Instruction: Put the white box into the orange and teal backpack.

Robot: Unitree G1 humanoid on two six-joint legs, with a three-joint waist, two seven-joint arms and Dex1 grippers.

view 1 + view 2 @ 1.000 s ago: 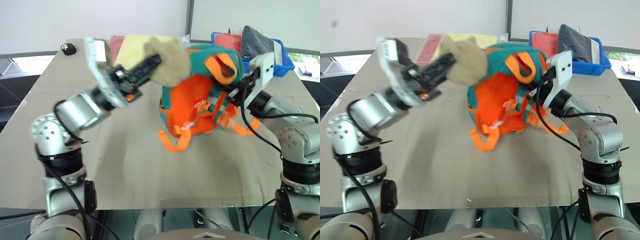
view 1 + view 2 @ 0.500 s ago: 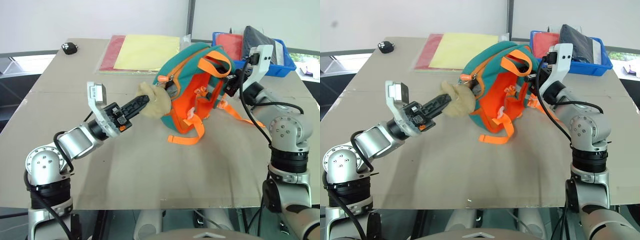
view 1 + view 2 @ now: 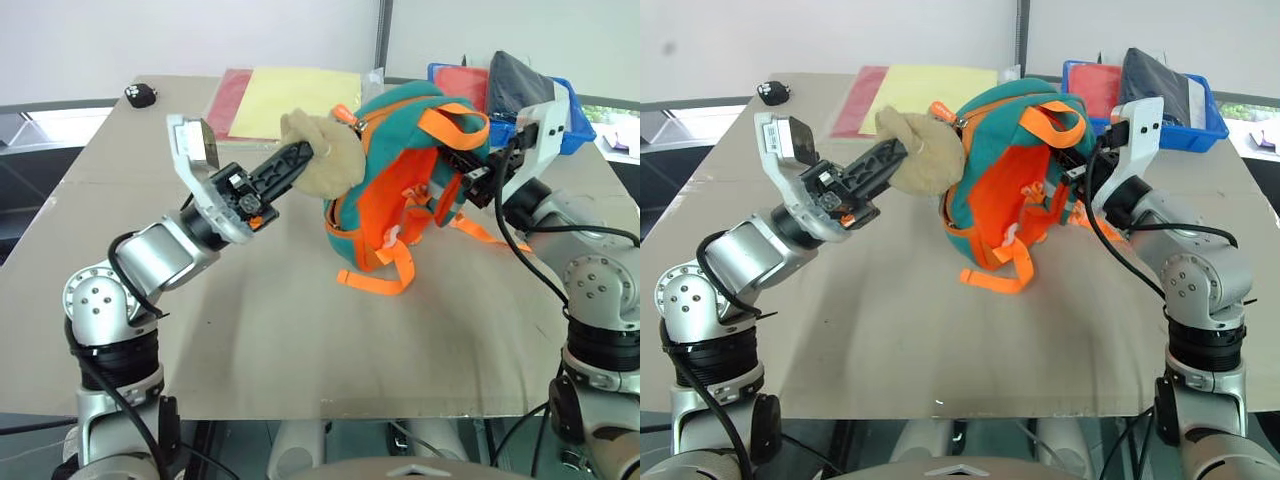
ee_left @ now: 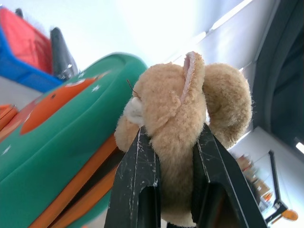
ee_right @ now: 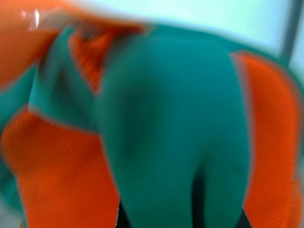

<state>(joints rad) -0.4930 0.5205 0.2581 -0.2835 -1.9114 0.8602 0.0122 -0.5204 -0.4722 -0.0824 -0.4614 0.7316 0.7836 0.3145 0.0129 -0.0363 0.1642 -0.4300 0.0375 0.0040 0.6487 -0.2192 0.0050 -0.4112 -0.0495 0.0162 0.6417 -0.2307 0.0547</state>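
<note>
I see the orange and teal backpack (image 3: 405, 180) standing upright near the middle of the table (image 3: 250, 330), its base resting on the surface, orange straps trailing in front. I cannot locate the white box on the table; whether it is already inside the backpack cannot be told.

The backpack is supported from both sides, which I judge keeps it upright and steady for handling its teal top.

The left gripper (image 3: 300, 153) is clamped on the tan plush charm (image 3: 325, 152) attached at the backpack's upper edge. In the left wrist view both black fingers (image 4: 135, 183) press into the plush from either side, closed on it.

The right gripper (image 3: 468, 180) is closed on the teal fabric at the opposite side of the backpack, below the orange top handle (image 3: 452, 122).

Behind, a blue bin (image 3: 573, 125) and a clear sleeve of yellow and red sheets (image 3: 290, 100) lie well apart from the backpack.
</note>
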